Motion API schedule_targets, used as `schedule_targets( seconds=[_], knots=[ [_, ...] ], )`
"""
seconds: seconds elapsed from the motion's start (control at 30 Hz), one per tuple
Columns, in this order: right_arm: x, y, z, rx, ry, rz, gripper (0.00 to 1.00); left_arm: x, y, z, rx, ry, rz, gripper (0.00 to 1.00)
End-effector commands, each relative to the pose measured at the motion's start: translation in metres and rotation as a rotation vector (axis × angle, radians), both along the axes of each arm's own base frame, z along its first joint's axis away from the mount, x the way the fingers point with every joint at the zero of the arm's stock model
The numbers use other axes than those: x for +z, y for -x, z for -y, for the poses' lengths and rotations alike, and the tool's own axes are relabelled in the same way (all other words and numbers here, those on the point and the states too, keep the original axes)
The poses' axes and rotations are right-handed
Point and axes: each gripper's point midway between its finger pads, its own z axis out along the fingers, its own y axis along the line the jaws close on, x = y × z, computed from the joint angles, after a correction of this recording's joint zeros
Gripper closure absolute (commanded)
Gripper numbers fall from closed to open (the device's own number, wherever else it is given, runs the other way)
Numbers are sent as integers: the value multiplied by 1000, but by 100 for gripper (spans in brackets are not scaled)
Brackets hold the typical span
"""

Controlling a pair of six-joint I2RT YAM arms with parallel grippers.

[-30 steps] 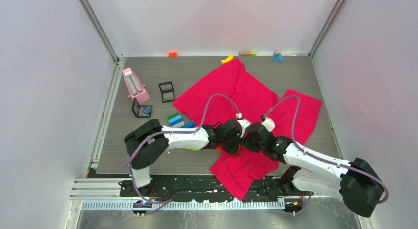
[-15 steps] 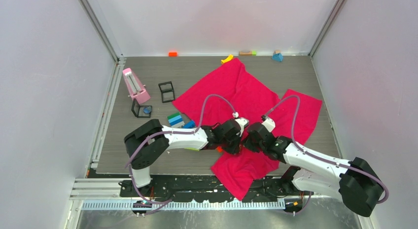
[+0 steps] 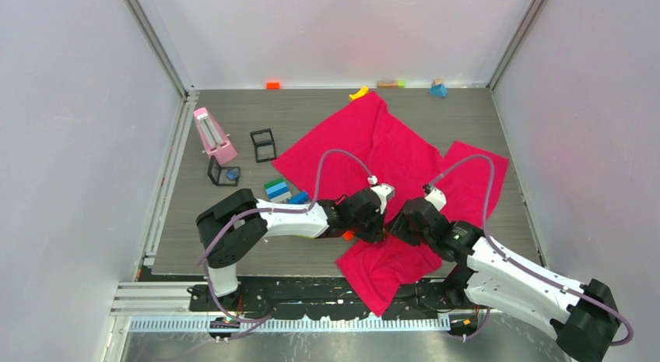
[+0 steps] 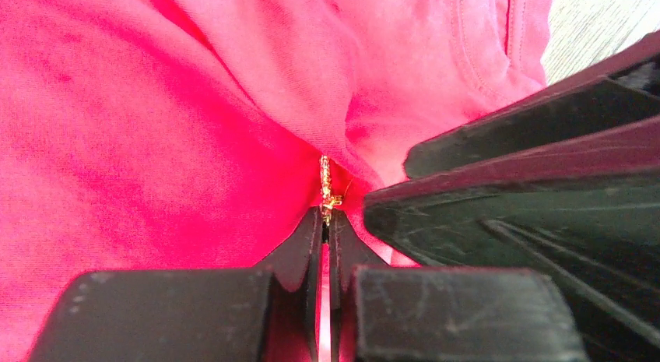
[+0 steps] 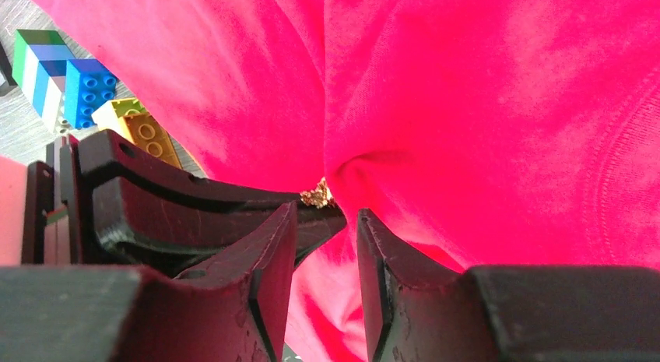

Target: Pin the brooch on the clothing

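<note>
The crimson T-shirt [image 3: 389,144] lies spread on the table and fills both wrist views [image 4: 156,128] [image 5: 506,105]. My left gripper [image 3: 379,226] [image 4: 325,218] is shut on a tiny gold metal part of the brooch [image 4: 326,189], pressed into a pinched fold of the fabric. The brooch's coral-pink face is hidden; its gold tip also shows in the right wrist view [image 5: 315,195]. My right gripper [image 3: 395,228] [image 5: 327,214] is open, its jaws apart just short of that fold, beside the left fingers [image 5: 194,206].
Stacked toy bricks [image 3: 276,189] [image 5: 54,66] and a yellow brick [image 5: 144,132] lie left of the shirt. A pink wedge-shaped object [image 3: 214,136] and two black wire cubes [image 3: 263,145] [image 3: 223,173] stand at the left. Small blocks [image 3: 272,85] [image 3: 438,88] line the back wall.
My right arm has lifted its gripper slightly, still beside the left one. My left gripper has stayed at the fold.
</note>
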Motion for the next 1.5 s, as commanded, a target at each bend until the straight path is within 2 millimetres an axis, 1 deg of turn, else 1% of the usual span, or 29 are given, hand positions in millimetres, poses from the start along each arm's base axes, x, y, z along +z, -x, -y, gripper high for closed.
schedule_targets(
  seconds=[0.0,0.1,0.2,0.3,0.47,0.5,0.6,0.63,0.67,0.7,0.77,1.03,1.23,1.47],
  knots=[
    [13,4,10,-21,6,16,60,16,-8,10,30,74,14,100],
    [12,8,12,-21,-3,13,60,17,-8,10,32,81,9,100],
    [4,12,12,-15,-7,-3,65,18,-8,10,33,86,8,100],
    [-2,14,9,-4,-19,-13,69,19,-8,11,31,92,5,100],
    [-8,12,-1,9,-50,-17,73,19,-7,11,34,96,3,100],
    [-13,13,-1,12,-46,-28,75,19,-7,11,34,97,3,100],
    [-17,13,-9,28,-74,-38,83,21,-8,12,36,103,4,100],
    [-19,13,-11,31,-80,-39,88,21,-8,12,37,105,4,100],
    [-21,14,-13,37,-89,-49,91,22,-8,12,39,108,5,100],
    [-23,14,-15,40,-102,-46,96,22,-9,12,40,112,5,100],
    [-24,14,-19,45,-128,-47,99,22,-8,13,44,121,5,100],
    [-32,19,-22,51,-153,-74,99,36,-11,15,78,206,12,100],
    [-37,21,-25,70,-145,-97,99,46,-7,22,74,282,-9,100],
    [-43,23,-27,73,-143,-115,99,57,-7,24,85,353,-24,100]
  ],
)
